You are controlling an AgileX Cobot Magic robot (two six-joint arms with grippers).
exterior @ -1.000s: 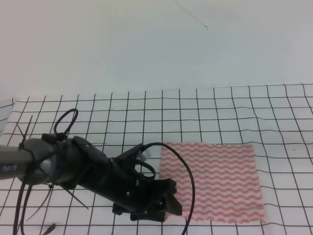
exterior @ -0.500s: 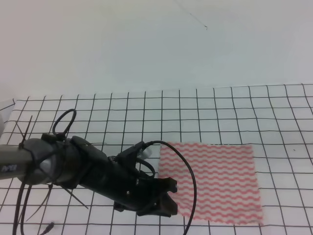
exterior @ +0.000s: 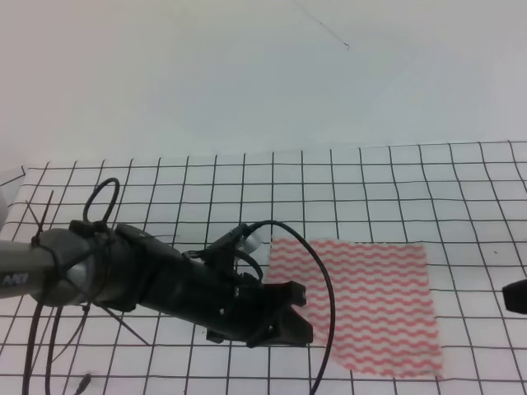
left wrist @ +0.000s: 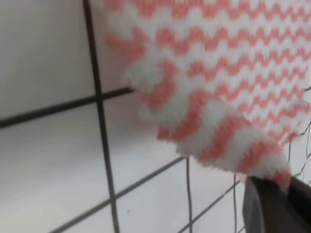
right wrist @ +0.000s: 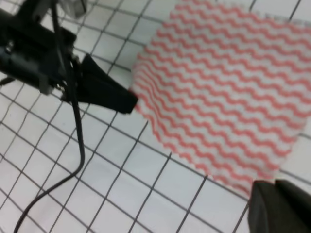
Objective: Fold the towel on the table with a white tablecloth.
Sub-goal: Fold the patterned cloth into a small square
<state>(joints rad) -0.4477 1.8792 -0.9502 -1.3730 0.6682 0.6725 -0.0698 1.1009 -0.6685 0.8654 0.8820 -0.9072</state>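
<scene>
One towel [exterior: 362,309]. One table [exterior: 370,177] under gridded white cloth. Two grippers: left gripper [exterior: 288,317] on towel's near-left corner, right gripper [right wrist: 279,206] near towel's right edge.

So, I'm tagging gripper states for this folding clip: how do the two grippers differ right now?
The left gripper has reached the towel and pinches its near-left edge, lifting it off the table; the right gripper only peeks in at the frame edge, touching nothing. The left shows fully in the high view; only the right's jaw tips show. Both are dark.
</scene>
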